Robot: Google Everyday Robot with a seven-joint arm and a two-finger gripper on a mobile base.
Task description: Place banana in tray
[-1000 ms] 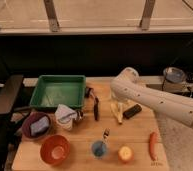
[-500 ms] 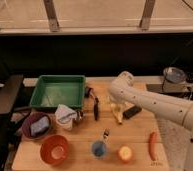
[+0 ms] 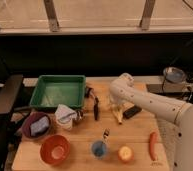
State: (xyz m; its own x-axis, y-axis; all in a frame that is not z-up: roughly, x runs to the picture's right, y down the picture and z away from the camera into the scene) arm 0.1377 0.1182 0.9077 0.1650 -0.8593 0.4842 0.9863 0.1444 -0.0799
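The banana point(image 3: 119, 117), small and pale yellow, lies on the wooden table right of centre, its upper part hidden under my gripper. My gripper point(image 3: 116, 107) is down on the banana's upper end, at the tip of the white arm point(image 3: 155, 104) that reaches in from the right. The tray point(image 3: 40, 90), a large green rectangular bin, stands at the back left of the table with nothing showing inside. A gap of table and a black utensil separate it from the banana.
A black utensil point(image 3: 95, 107) lies between tray and banana, and a dark block point(image 3: 132, 111) sits just right of the banana. Nearer the front are a white crumpled item point(image 3: 66, 116), purple bowl point(image 3: 36, 125), orange bowl point(image 3: 55, 149), blue cup point(image 3: 99, 148), round yellow fruit point(image 3: 124, 153) and orange-red stick point(image 3: 152, 145).
The arm has moved down, bringing the gripper from above the banana onto it. The banana lies where it did.
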